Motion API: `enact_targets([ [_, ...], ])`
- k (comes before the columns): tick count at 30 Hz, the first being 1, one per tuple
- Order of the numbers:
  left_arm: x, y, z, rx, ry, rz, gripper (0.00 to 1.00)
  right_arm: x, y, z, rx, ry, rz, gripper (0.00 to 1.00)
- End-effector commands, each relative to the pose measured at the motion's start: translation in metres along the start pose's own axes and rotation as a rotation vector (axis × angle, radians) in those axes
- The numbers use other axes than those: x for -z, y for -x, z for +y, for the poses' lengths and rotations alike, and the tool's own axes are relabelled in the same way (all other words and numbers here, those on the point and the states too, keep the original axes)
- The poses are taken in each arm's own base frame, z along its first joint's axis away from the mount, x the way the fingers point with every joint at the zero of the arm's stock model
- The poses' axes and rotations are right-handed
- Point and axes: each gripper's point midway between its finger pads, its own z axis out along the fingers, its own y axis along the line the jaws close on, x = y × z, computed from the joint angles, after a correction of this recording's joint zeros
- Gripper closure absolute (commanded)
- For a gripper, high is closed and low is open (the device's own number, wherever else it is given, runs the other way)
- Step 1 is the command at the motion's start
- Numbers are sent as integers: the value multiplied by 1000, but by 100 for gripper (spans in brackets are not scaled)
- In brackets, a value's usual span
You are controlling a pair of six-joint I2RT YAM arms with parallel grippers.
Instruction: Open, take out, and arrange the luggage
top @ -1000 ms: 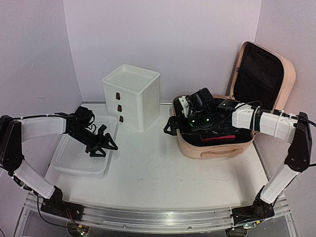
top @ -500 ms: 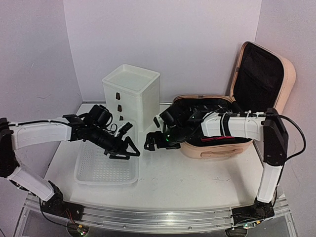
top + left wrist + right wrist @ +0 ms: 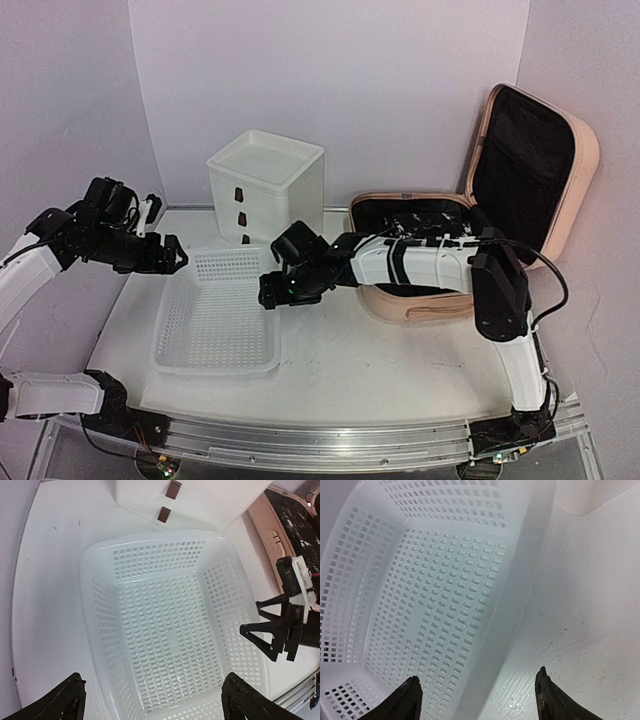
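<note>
Glossy white perforated plastic basket (image 3: 100, 610), smooth hard-shell luggage (image 3: 440, 303) lined in matt black cloth

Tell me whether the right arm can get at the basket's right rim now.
Probably yes. The right gripper hangs over that rim of the basket, jaws open astride it, nothing in between. The left gripper stands clear.

lab robot cell: plain lilac walls (image 3: 330, 90), white table (image 3: 400, 350), alu rail (image 3: 300, 440).
</note>
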Motion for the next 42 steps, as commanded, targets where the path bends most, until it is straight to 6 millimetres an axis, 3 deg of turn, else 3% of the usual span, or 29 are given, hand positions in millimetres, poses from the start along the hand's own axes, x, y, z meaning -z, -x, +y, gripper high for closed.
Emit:
enact_targets([
  [1, 9, 10, 28, 10, 160, -60, 5, -5, -1, 7, 92, -96, -11, 37],
  [5, -2, 5, 28, 17, 157, -31, 5, -3, -10, 1, 106, -120, 22, 69],
  [8, -5, 5, 26, 18, 146, -25, 6, 15, -15, -4, 108, -128, 33, 84],
  [10, -7, 6, 23, 18, 131, -31, 6, 32, -23, -17, 111, -168, 38, 91],
  [14, -17, 9, 16, 28, 86, -34, 6, 74, -24, -49, 142, -274, 8, 100],
  [17, -33, 8, 4, 40, 21, 0, 6, 91, -29, -77, 172, -338, 15, 100],
  [20, -50, 4, -7, 49, -37, 53, 5, 99, -30, -88, 223, -352, 25, 100],
  [24, -69, -4, -19, 63, -101, 128, 5, 89, -35, -92, 247, -333, 61, 100],
  [28, -76, -13, -19, 88, -110, 158, 3, 75, -45, -65, 350, -140, 99, 100],
  [30, -75, -13, -18, 91, -109, 148, 3, 72, -46, -62, 428, -78, 122, 97],
  [34, -64, -5, -15, 81, -95, 81, 3, 58, -23, -53, 555, 93, 149, 99],
  [36, -59, -2, -15, 76, -100, 62, 4, 45, -13, -51, 726, 91, 165, 98],
  [39, -59, -5, -18, 79, -120, 68, 6, 19, -3, -54, 846, 71, 208, 96],
  [42, -61, -13, -20, 101, -140, 87, 6, -5, 14, -59, 883, 17, 207, 83],
])
